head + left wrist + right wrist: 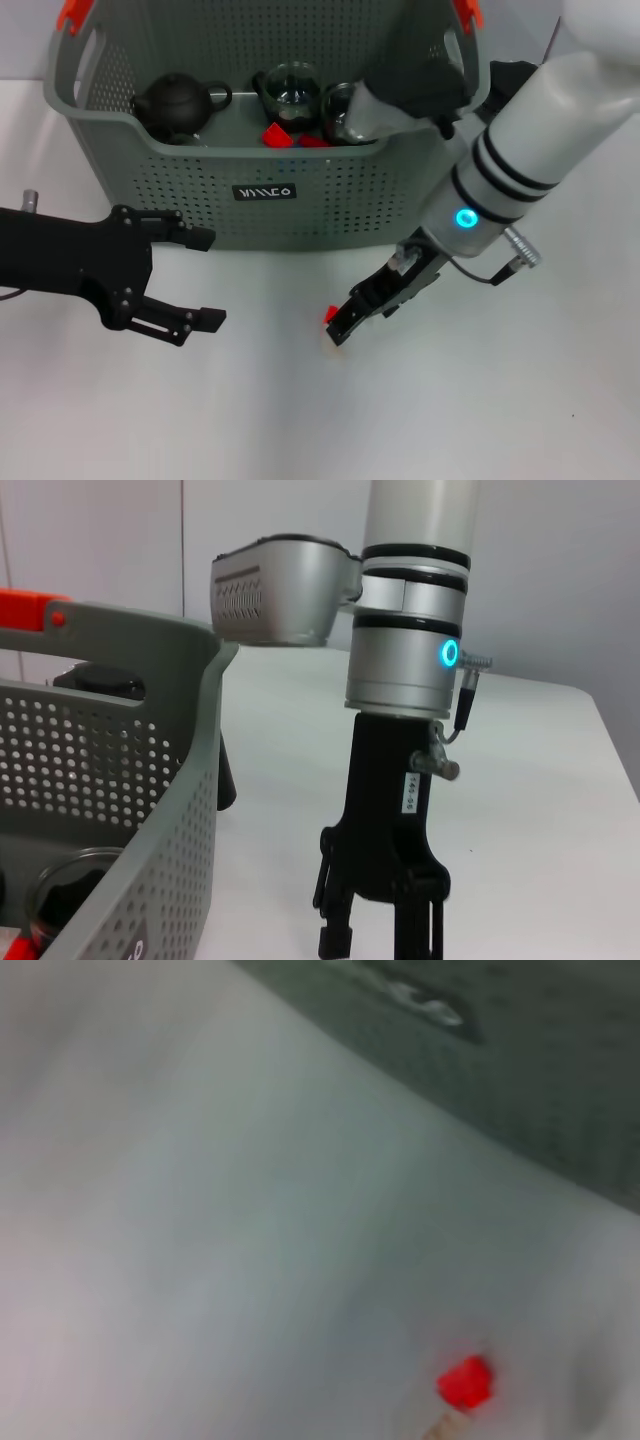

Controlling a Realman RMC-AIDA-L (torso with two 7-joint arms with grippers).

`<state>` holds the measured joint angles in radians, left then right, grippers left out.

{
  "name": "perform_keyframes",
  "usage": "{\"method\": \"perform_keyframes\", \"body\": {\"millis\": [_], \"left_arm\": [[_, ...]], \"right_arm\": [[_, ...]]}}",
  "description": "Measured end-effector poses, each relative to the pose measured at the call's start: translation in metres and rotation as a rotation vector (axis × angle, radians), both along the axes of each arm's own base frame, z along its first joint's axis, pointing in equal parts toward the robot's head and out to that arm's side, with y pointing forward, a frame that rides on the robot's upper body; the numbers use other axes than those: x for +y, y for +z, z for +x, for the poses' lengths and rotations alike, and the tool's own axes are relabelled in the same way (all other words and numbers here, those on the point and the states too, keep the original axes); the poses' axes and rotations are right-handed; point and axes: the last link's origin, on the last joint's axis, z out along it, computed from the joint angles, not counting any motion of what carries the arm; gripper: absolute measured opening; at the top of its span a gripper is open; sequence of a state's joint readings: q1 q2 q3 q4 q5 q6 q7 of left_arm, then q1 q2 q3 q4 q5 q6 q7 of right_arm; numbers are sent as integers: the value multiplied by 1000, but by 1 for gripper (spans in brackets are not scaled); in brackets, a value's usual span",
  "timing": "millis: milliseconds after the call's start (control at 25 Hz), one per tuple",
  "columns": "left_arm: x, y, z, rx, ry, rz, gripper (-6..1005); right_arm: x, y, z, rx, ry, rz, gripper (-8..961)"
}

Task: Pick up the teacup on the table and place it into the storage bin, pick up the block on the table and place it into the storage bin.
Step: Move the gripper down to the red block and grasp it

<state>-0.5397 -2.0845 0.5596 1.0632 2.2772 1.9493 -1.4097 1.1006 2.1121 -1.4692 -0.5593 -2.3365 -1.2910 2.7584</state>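
A small red block (331, 314) lies on the white table (480, 400), near the front wall of the large grey-green perforated plastic storage bin (300, 215), which stands at the far side with orange handle clips and a black label; inside it sit a dark round teapot (172, 104), two glass cups (290, 88) and red pieces (277, 134); the right gripper (342, 328) hangs tilted just beside the block, its fingers apart; the left gripper (206, 278) hovers at the left, fingers spread wide, holding nothing.
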Motion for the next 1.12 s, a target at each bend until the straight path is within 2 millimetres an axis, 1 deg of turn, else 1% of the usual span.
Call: {"method": "perform_keyframes", "body": {"millis": [280,640,1000,1120], "left_arm": [[0,-3,1,2,-2,-4,943],[-3,-4,0,-4,3,-14,942],[-8,-3,-3,-8,11,-32,942],[-13,-4,-2,-17,5,-61,942]], "right_arm": [[-4,-9,-3,-21,87,-33,867],[-1,-13,-5,-38,204,-32,868],[3,-14,-18,-2,294,-33,868],[5,-15,-20,3,325,-36,865]]}}
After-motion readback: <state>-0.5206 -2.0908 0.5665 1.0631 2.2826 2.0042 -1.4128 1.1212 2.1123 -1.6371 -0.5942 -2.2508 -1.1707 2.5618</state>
